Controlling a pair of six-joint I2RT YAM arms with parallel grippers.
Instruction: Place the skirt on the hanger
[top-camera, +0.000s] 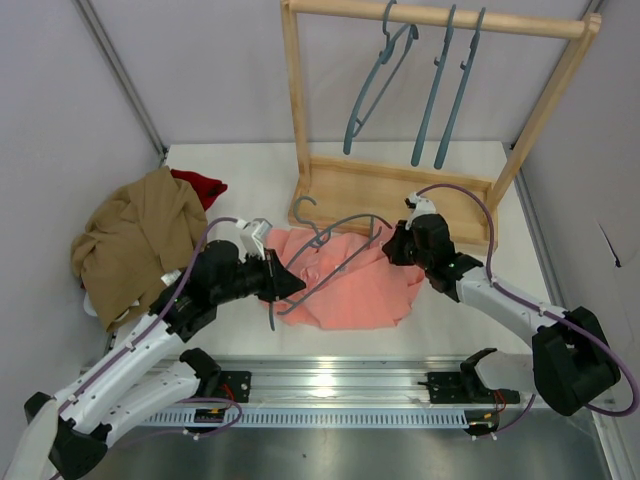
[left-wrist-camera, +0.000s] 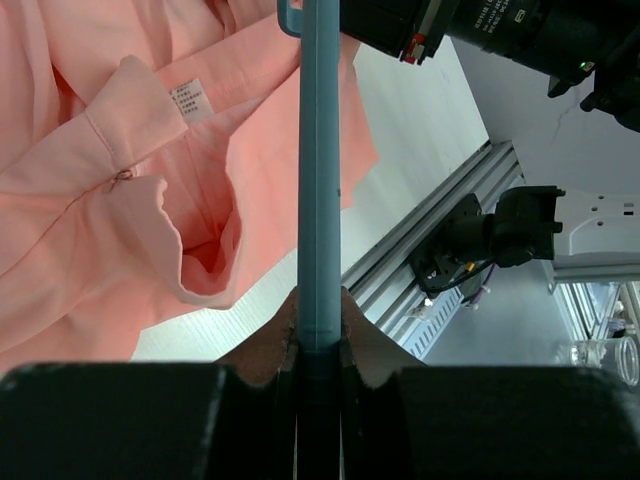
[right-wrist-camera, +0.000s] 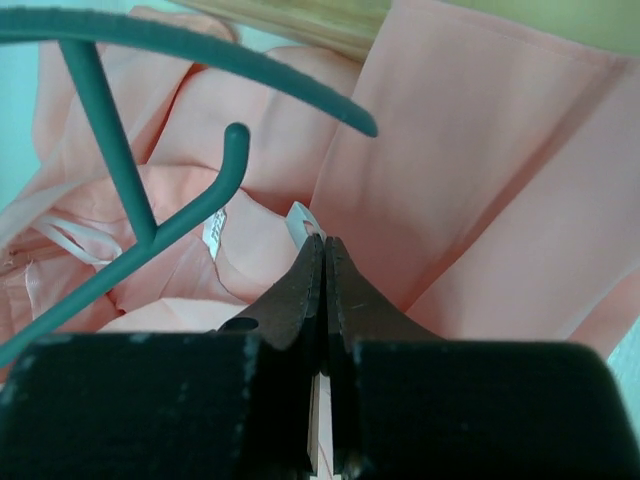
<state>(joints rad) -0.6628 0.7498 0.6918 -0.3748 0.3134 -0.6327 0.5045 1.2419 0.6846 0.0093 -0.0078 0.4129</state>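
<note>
The salmon-pink skirt (top-camera: 360, 285) lies rumpled on the table between my two grippers. A teal hanger (top-camera: 318, 236) rests tilted over it, hook toward the rack. My left gripper (top-camera: 280, 290) is shut on the hanger's bar (left-wrist-camera: 320, 150) at its near end, over the skirt's open waist (left-wrist-camera: 100, 230), where the white label (left-wrist-camera: 188, 100) shows. My right gripper (top-camera: 390, 243) is at the skirt's far right edge. In the right wrist view its jaws (right-wrist-camera: 325, 245) are pressed together on a thin pale strip of the skirt (right-wrist-camera: 480, 180), next to the hanger's end (right-wrist-camera: 110, 150).
A wooden rack (top-camera: 300, 100) stands at the back with three more teal hangers (top-camera: 440, 90) on its rail. A tan-brown garment (top-camera: 140, 240) and a dark red one (top-camera: 200, 185) lie at the left. A metal rail (top-camera: 340, 385) runs along the near edge.
</note>
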